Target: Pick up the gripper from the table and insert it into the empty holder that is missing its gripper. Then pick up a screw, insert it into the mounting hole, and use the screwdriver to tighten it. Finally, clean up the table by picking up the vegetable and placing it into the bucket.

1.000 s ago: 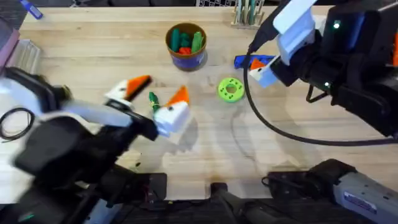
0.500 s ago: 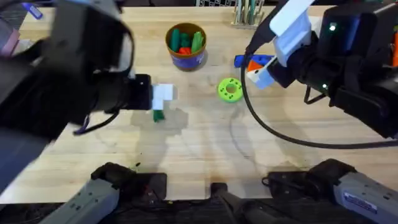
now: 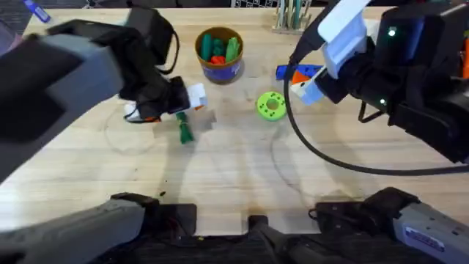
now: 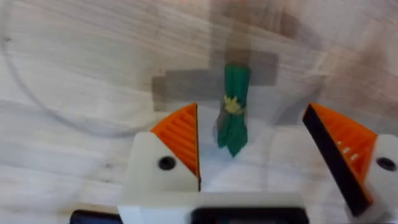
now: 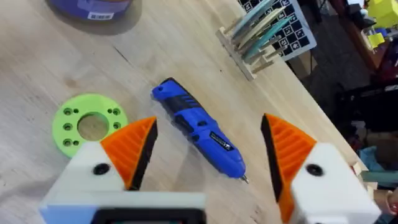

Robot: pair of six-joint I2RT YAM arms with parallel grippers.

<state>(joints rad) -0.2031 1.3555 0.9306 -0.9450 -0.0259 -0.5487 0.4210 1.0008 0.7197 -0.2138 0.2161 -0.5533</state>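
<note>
L gripper [image 4: 252, 155] over the table [image 3: 242, 169], jaws apart, nothing between the pads. Vegetable [image 4: 234, 109] lies flat on the wood just ahead of the gap, leafy end toward the jaws, not touched by either pad. In overhead view the L gripper [image 3: 172, 106] sits left-centre, big dark arm blurred close under the cam, and the vegetable [image 3: 185, 130] is just below the white fingertip blocks.

R gripper [image 5: 208, 155] hangs over the screwdriver [image 5: 199, 127], jaws wide apart, tool on the table between and beyond the pads, no contact. Screwdriver lies diagonally, tip end nearer the right pad. Overhead: R gripper [image 3: 308, 81] upper right, screwdriver [image 3: 289, 72] partly hidden behind it.

Green disc [image 3: 271, 105] w/ holes sits on the table between the two grippers, just left of the R one; also in R wrist view [image 5: 90, 121] beside the left pad.

Bucket [image 3: 219, 53] top centre, upright, holding green + red-orange toy pieces. Well apart from the vegetable. Rack of teal tubes [image 5: 267, 31] near the far table edge.
</note>
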